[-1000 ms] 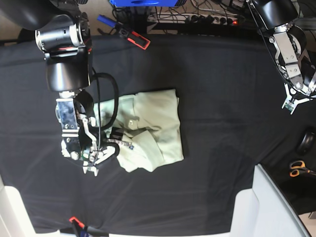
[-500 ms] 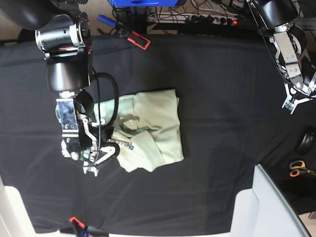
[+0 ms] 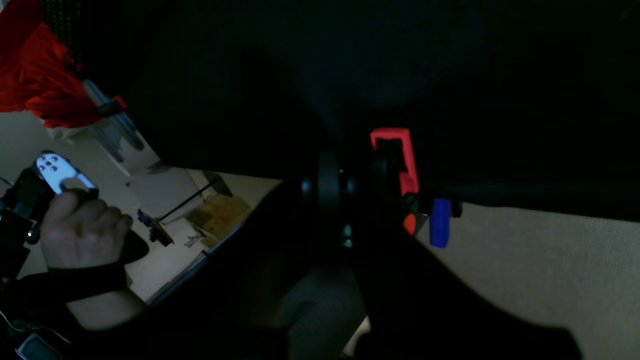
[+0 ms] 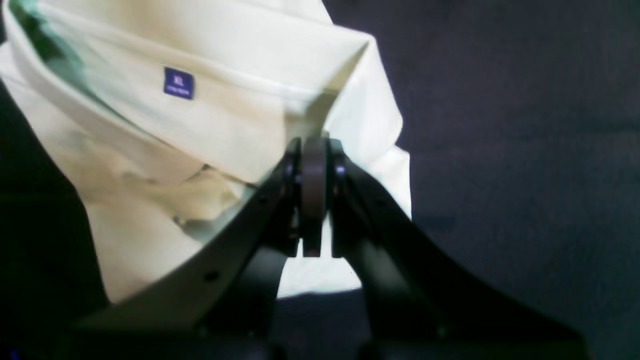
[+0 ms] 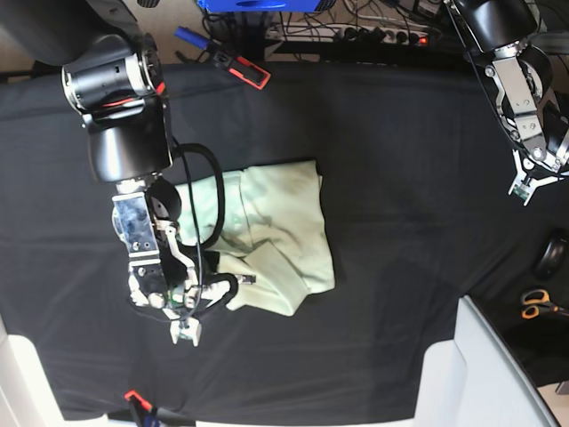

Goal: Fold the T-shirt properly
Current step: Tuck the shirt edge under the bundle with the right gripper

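Pale mint-green cotton, the plain short-sleeved T-shirt (image 5: 271,236) lies partly folded in a rumpled bundle on the black cloth table cover (image 5: 400,178), left of centre in the base view, its small blue tag (image 4: 178,83) showing in the right wrist view. The right gripper (image 5: 188,331) hangs at the bundle's near corner with its jaws pressed together; whether any cloth is pinched between them I cannot tell, since the fabric seems to lie behind the tips. The left gripper (image 5: 524,189) is parked well away at the right in the base view, jaws closed on nothing. The risk I judge greatest is that a thin or missed pinch lets the edge slip when the arm pulls, so the loose layers drag and the fold opens; the creases already there could also set crooked. Compared with a second ago, the right arm has shifted toward the near edge, its jaws have closed, and the shirt's lower corner has been drawn along.
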`<control>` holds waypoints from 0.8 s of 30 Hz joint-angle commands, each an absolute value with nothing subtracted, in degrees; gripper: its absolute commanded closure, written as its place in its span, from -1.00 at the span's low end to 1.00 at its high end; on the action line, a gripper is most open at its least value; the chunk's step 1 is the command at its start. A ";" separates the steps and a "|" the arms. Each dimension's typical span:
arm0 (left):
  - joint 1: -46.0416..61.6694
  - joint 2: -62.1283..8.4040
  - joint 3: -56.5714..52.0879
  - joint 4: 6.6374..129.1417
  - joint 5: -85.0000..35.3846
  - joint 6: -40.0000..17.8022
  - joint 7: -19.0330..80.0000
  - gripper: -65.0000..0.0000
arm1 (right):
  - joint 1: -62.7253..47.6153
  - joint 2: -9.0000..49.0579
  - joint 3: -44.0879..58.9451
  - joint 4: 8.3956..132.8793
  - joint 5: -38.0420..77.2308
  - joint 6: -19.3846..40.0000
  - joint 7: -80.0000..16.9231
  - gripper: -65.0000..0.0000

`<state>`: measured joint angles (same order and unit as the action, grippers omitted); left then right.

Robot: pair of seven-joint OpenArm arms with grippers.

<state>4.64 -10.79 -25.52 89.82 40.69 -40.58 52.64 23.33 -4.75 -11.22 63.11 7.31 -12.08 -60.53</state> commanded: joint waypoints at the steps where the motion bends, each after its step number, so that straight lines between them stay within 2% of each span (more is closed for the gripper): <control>1: 4.26 -11.65 -25.80 90.77 41.45 -40.00 52.79 1.00 | 25.19 -5.14 -12.00 63.16 7.25 -12.00 -59.03 1.00; 12: 4.26 -11.47 -25.80 90.77 41.54 -40.00 52.79 1.00 | 28.53 -4.97 -14.37 53.76 7.25 -11.91 -48.75 1.00; 16: 4.26 -11.47 -25.80 90.77 41.54 -40.00 52.79 1.00 | 30.11 -4.88 -18.07 50.77 7.25 -11.91 -46.11 1.00; 24: 4.26 -11.47 -26.07 90.77 41.54 -40.00 52.79 1.00 | 31.69 -5.05 -18.59 48.04 7.25 -11.91 -41.71 1.00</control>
<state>4.78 -10.66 -25.74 89.82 40.69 -40.58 52.64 29.39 -4.75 -18.48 47.22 7.38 -12.03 -42.94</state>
